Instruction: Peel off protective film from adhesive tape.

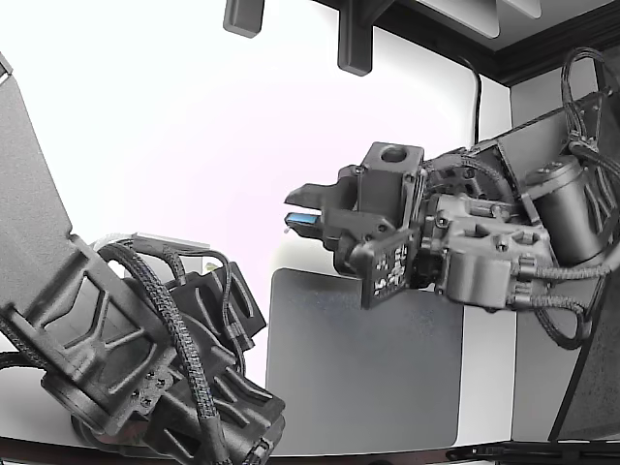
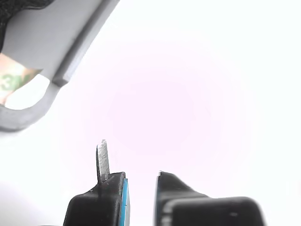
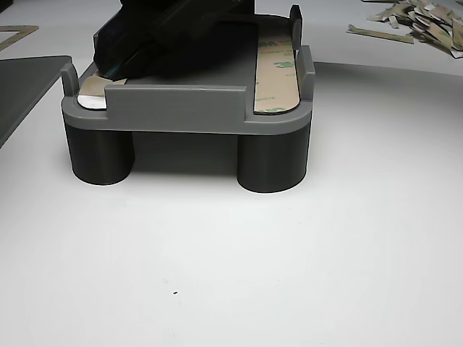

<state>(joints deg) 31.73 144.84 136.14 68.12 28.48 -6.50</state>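
The hand [image 2: 141, 188] hangs over the white counter [image 2: 197, 103], its fingers apart and holding nothing, a thin sliver standing up from one tip. Judging by this, it is free to go in for a pinch. Farther off sits the grey jig [image 3: 181, 108], whose walls keep the tape [image 3: 276, 72] from sliding. The tape lies flat in the slot at the other view's right, film up, long axis running away from that camera.

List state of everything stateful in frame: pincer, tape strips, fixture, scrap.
pincer: open, nothing between its tips, clear of the fixture.
fixture: upright on the table.
right tape strip: flat in its slot, printed liner on.
left tape strip: mostly hidden, liner state unclear.
liner scraps: piled loose.
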